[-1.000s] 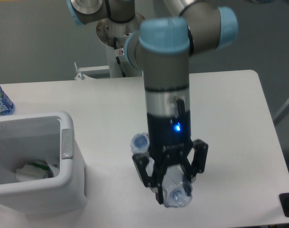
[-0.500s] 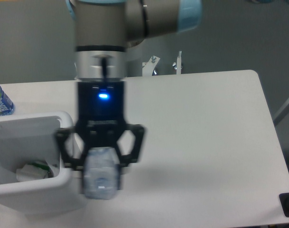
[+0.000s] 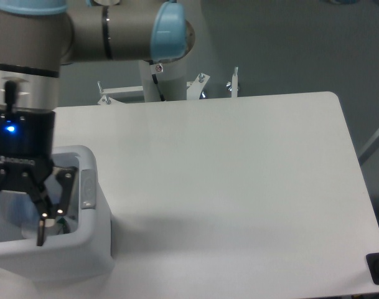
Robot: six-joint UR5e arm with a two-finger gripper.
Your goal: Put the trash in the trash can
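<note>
A moment ago we carried the crushed bottle across the table, and now our gripper hangs over the trash can with fingers spread and empty, so we judge the bottle dropped inside, hidden behind the gripper

White counter with 1 bin

The white counter has rounded corners. A white trash can stands on it at the near left corner, its rim tab facing the counter's middle.
</note>
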